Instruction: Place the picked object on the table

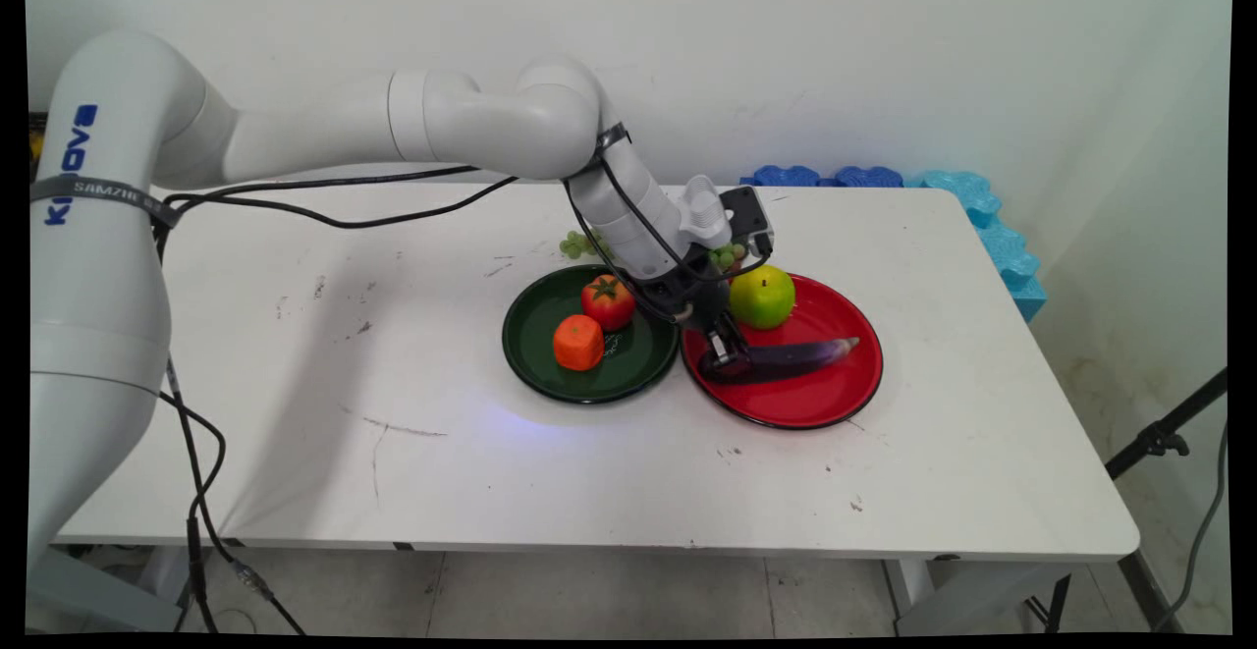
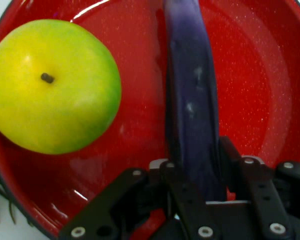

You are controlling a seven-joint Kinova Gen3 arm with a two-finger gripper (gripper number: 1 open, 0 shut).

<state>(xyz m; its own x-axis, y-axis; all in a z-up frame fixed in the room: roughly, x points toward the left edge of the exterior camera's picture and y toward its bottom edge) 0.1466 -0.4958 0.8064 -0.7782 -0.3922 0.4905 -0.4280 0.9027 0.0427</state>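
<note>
Even, bright overhead light in main view; soft arm shadow on bench (image 1: 609, 472) left of centre. Hand view sharp on apple (image 2: 52, 85), white glare streaks on red plate (image 2: 250, 65) rim, pincer (image 2: 197, 192) linkage dark, slightly soft at bottom edge.

You are looking at a robot test room or lab, not a kitchen. The white arm (image 1: 295, 134) reaches over a plain white table (image 1: 491, 462) that is scuffed and marked, set against a bare white wall (image 1: 786, 50). Black cables (image 1: 324, 199) hang from the arm and trail down on the left. Blue foam mats (image 1: 982, 222) lie stacked at the far right corner against the wall. A black stand leg (image 1: 1164, 438) and a loose cable show on the right, above a tiled floor (image 1: 589, 590). The fruit and vegetables on the two plates (image 1: 815, 404) look like plastic props.
</note>
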